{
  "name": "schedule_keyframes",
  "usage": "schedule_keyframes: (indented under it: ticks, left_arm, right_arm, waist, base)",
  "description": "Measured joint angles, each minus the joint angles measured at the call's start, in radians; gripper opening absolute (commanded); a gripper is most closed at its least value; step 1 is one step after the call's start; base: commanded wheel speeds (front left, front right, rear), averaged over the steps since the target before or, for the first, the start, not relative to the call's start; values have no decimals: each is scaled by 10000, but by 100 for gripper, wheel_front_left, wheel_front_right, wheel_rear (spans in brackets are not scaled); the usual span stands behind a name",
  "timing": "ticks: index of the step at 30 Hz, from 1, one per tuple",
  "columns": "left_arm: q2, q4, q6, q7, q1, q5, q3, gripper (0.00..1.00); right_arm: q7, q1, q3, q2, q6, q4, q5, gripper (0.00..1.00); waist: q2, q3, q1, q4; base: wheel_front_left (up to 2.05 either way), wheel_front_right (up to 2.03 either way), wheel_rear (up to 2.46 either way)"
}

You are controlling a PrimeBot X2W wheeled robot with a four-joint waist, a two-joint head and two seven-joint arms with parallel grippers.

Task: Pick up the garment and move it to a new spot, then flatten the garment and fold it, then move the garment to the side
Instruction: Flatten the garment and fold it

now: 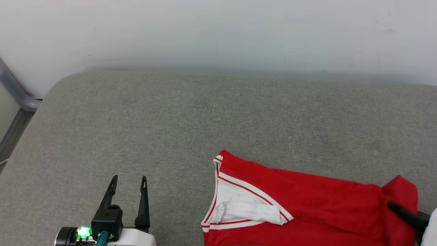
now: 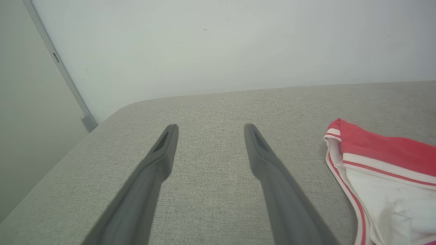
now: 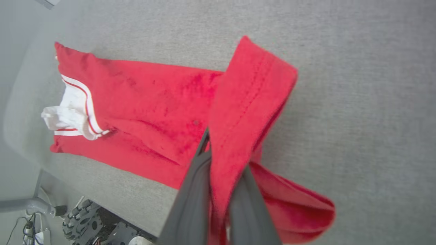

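The garment is a red shirt with white, red-striped trim, lying folded over on the grey padded surface at the lower right of the head view. Its trimmed end points left, with a white piece bunched inside the trim. My right gripper is shut on the garment's raised red hem at its right end. In the right wrist view the fabric is pinched between the dark fingers and drapes over them. My left gripper stands open and holds nothing, left of the garment, its fingers above bare surface.
The grey padded surface runs back to a pale wall. A grey metal frame stands past its rounded far left corner. Past the surface's near edge, the right wrist view has the floor with the robot's wheeled base and cables.
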Motion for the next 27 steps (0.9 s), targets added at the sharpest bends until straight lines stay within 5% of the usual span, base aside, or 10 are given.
schedule_keyframes:
  ticks: [5, 11, 27]
  left_arm:
    - [-94, -58, -75, 0, 4, 113, 86, 100]
    - [-240, -92, -171, 0, -110, 265, 92, 100]
    - [-508, 8, -345, 0, -563, 426, 75, 100]
  right_arm:
    - [366, -33, 182, 443, 0, -1352, 157, 0]
    - [951, -947, 1012, 1078, 0, -2067, -1070, 0]
    - [1712, -4909, 4782, 3058, 0, -1016, -3143, 0]
  waist:
    - [1, 94, 0, 20]
    - [1, 388, 0, 132]
    - [0, 1067, 1, 497]
  base:
    - [0, 0, 0]
    - [0, 0, 0]
    - [0, 0, 0]
